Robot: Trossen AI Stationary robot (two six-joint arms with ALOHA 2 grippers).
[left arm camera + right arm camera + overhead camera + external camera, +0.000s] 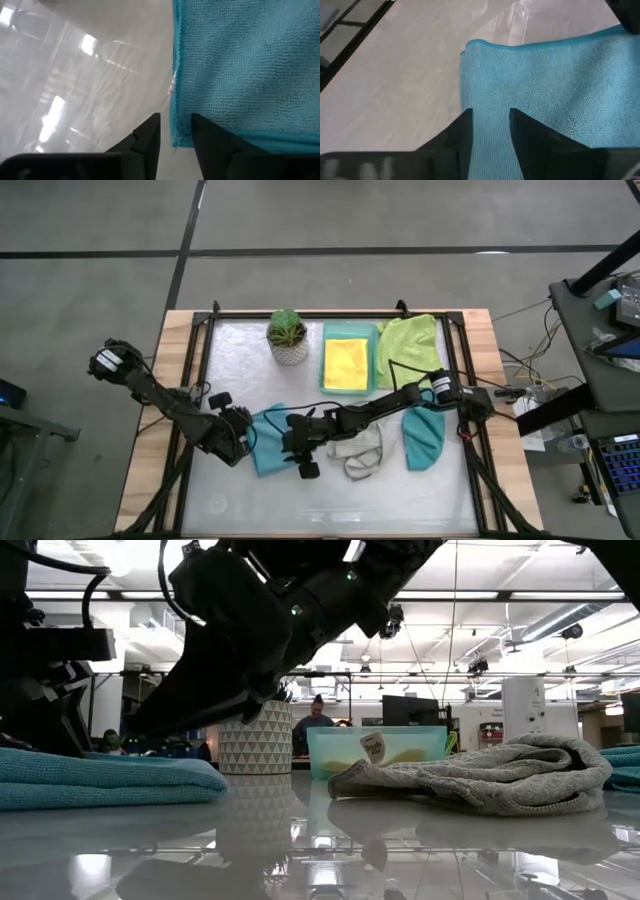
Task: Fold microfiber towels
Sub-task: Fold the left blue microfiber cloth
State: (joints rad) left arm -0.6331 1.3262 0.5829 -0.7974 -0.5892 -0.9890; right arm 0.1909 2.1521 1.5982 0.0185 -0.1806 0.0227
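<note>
**Ana:** Two arms meet over one cloth. The light blue towel (268, 448) lies flat on the worktop (240, 360) near the front, left of centre, with the left gripper (243, 448) at its left edge and the right gripper (298, 458) at its right edge.

**Ben:** Does either one have hold of it?

**Ana:** Neither seems to. In the left wrist view the left fingers (147, 145) stand a little apart with the towel's hemmed edge lying in the gap, not pinched. In the right wrist view the right fingers (462, 135) are likewise slightly parted, straddling a strip of the cloth without closing on it.

**Ben:** So which way does the towel run from them?

**Ana:** Its longer side runs toward the front of the worktop, and the two grippers sit across from each other on its short span. Each arm is equally near its own edge, so a next fold would likely bring one side over to the other.

**Ben:** And the rest?

**Ana:** The pale grey towel (362, 452) is crumpled just right of the right gripper, the teal towel (423, 438) beyond it, the lime green towel (410, 345) at the back right, and the yellow towel (346, 363) in the tray (325, 355).
</note>
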